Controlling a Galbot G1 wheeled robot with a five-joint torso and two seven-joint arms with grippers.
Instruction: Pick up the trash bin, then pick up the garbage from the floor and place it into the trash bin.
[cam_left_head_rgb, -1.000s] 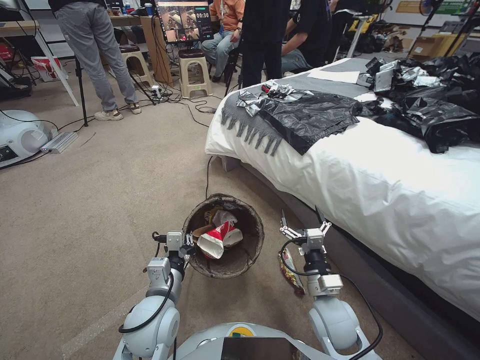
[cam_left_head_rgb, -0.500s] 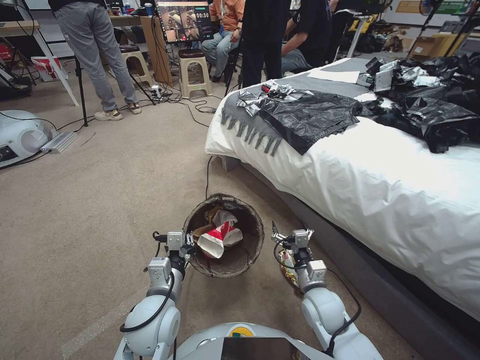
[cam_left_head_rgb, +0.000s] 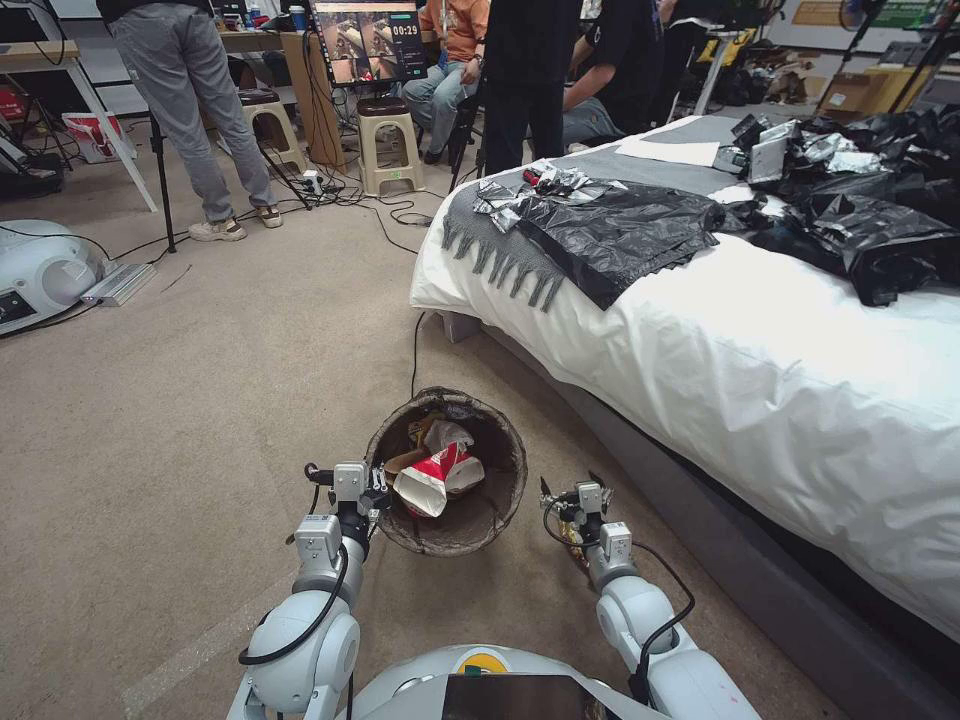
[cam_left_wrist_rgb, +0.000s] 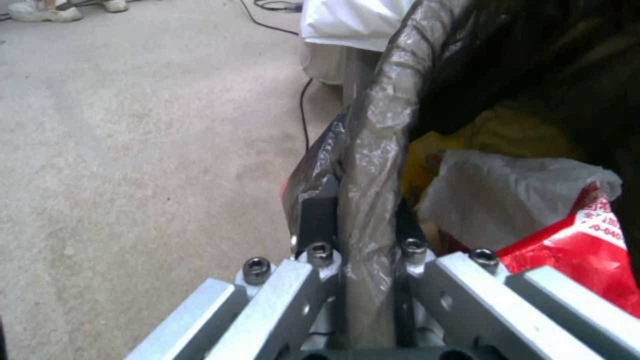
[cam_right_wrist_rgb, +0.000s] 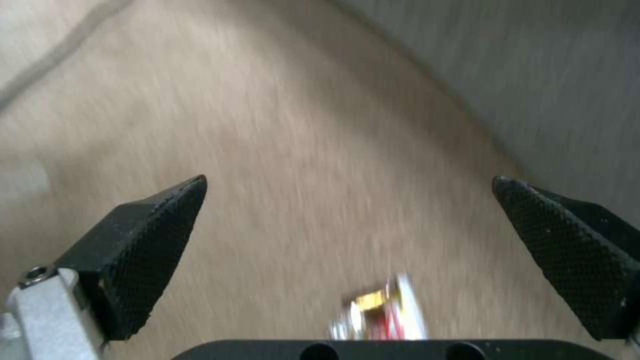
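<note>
The trash bin (cam_left_head_rgb: 480, 505), round and lined with a dark bag, stands on the carpet in front of me. My left gripper (cam_left_head_rgb: 379, 488) is shut on its near-left rim; in the left wrist view the fingers (cam_left_wrist_rgb: 319, 212) clamp the bag-covered rim (cam_left_wrist_rgb: 373, 165). Garbage lies inside the bin: a red-and-white wrapper (cam_left_head_rgb: 432, 477) (cam_left_wrist_rgb: 590, 235), a white wad (cam_left_wrist_rgb: 507, 192) and something yellow. My right gripper (cam_left_head_rgb: 570, 484) (cam_right_wrist_rgb: 348, 181) hangs open, low over the carpet right of the bin. A foil snack wrapper (cam_right_wrist_rgb: 380, 312) (cam_left_head_rgb: 567, 530) lies just beneath it, mostly hidden by the wrist.
A bed (cam_left_head_rgb: 760, 380) with a white cover runs along the right, its dark base close to my right arm. Black plastic bags (cam_left_head_rgb: 620, 235) lie on top of it. A black cable (cam_left_head_rgb: 414, 350) trails on the floor beyond the bin. Open carpet (cam_left_head_rgb: 200, 400) spreads to the left.
My right arm has drawn back toward me and dropped lower, bringing the open gripper over the wrapper on the floor. The left gripper and bin have not moved.
</note>
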